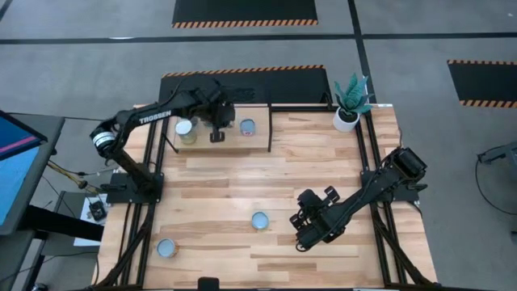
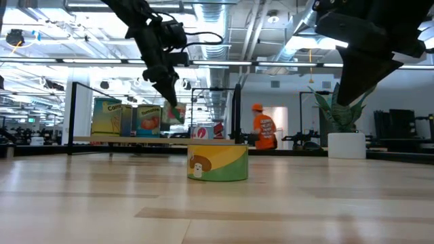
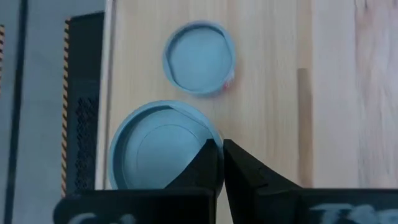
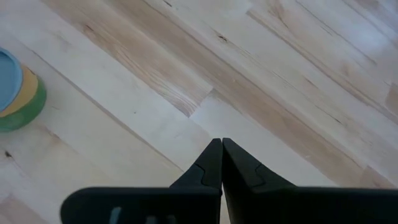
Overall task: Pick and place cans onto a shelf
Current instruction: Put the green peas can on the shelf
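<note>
Two cans loose on the table: one (image 1: 166, 247) near the front-left corner, one (image 1: 260, 220) mid-front, just left of the right gripper (image 1: 300, 234), fingers together, empty. At the back edge, the left gripper (image 1: 216, 136) hovers over the shelf (image 1: 258, 142), fingers pinching a can's rim, between two shelved cans (image 1: 185, 128) (image 1: 248, 126). Judgement: in mid-placement; next, set the can down on the shelf and open.
</note>
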